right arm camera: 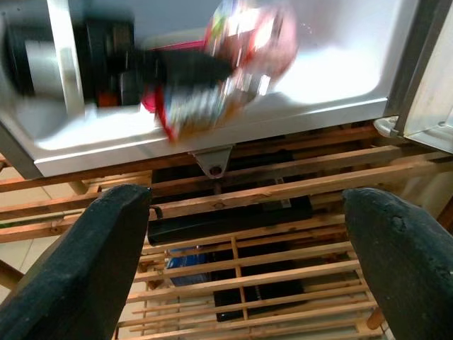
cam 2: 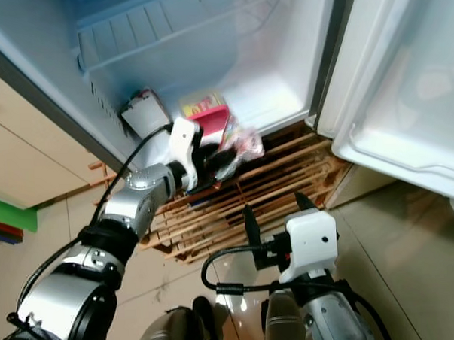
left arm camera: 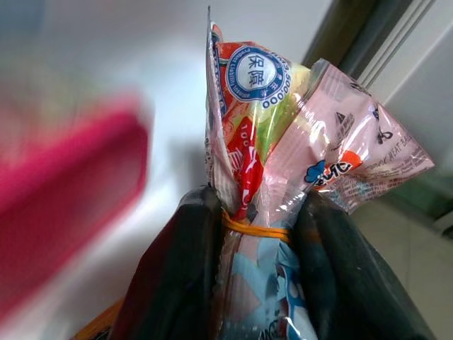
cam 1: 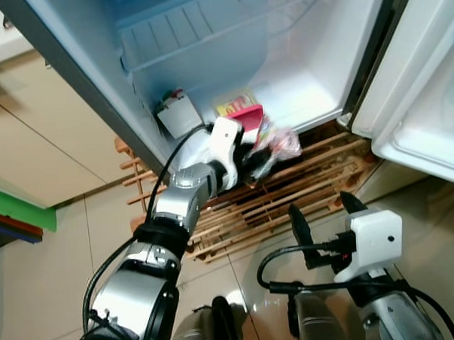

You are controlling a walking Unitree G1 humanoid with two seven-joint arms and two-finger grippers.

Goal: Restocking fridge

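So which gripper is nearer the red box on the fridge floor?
Left. The left gripper, shut on a snack bag, is right beside the red box. The right gripper hangs open, lower, over the wooden rack.

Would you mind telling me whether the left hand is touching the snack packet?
Touching. The left wrist view shows the left hand with a black finger pressed against each side of the snack packet, clamping it just below its rubber band.

Crinkled clear snack bag (left arm camera: 283,142), banded at neck, pinched in left pincer (cam 1: 260,157) at open fridge (cam 1: 299,99) floor edge.
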